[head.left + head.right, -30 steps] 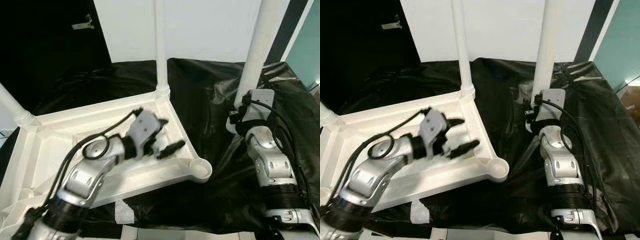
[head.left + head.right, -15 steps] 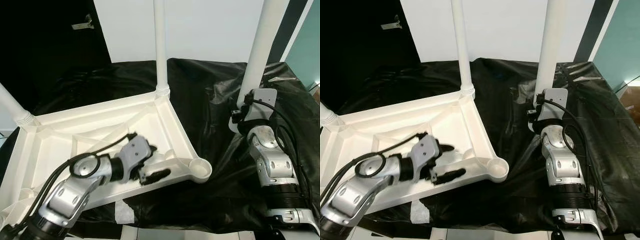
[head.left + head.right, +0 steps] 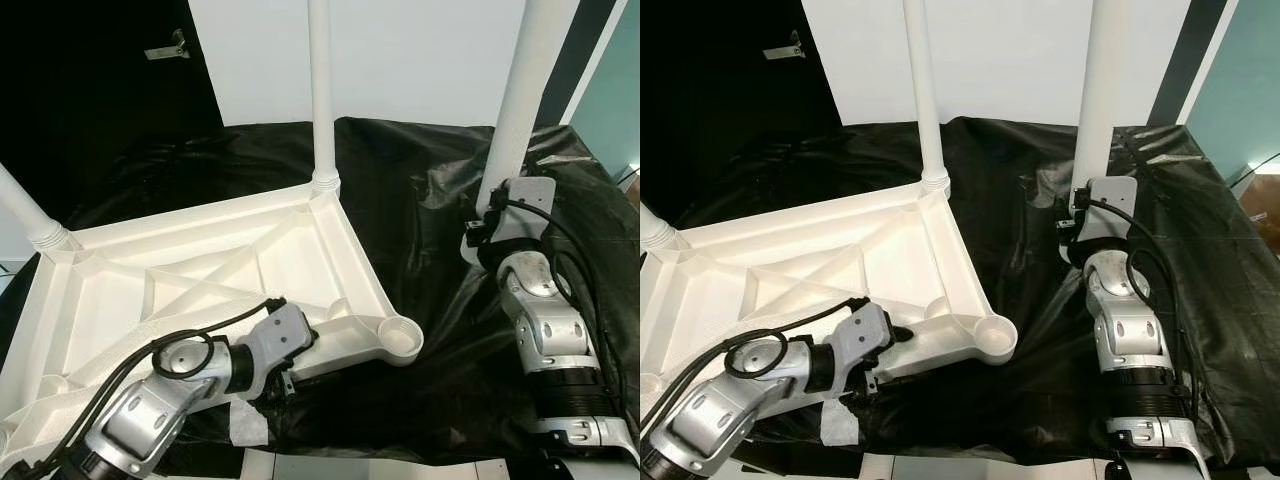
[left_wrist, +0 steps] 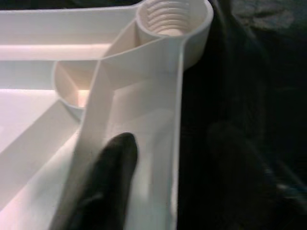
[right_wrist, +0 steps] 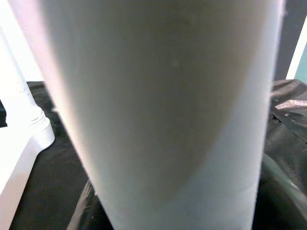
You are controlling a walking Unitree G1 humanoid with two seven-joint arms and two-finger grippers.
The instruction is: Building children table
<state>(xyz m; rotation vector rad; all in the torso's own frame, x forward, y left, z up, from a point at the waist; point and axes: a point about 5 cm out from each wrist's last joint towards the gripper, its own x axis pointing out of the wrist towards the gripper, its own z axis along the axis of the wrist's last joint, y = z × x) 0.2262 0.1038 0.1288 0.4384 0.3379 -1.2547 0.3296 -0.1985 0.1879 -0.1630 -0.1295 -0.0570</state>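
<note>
A white plastic table [image 3: 200, 250] lies upside down on a black sheet. One leg [image 3: 320, 90] stands screwed into its far corner and another leg [image 3: 22, 215] into its left corner. The near right corner holds a bare threaded socket [image 3: 402, 337] [image 4: 171, 14]. My left gripper [image 3: 288, 378] is low at the table's near rim, open, straddling the edge: one finger [image 4: 112, 167] lies on the inner side, the other is dim on the outer side over the sheet. My right gripper [image 3: 487, 222] is shut on a loose white leg [image 3: 515, 100] [image 5: 168, 105], held upright to the right of the table.
The crumpled black sheet [image 3: 430, 200] covers the work surface. A white scrap [image 3: 245, 425] lies under the table's near edge. A white wall stands behind, with a dark doorway [image 3: 100, 70] at the far left and a teal wall [image 3: 615, 100] at the right.
My left gripper has dropped from the middle of the table's underside down to its near rim, close to the bare socket. The right arm and its leg have barely shifted.
</note>
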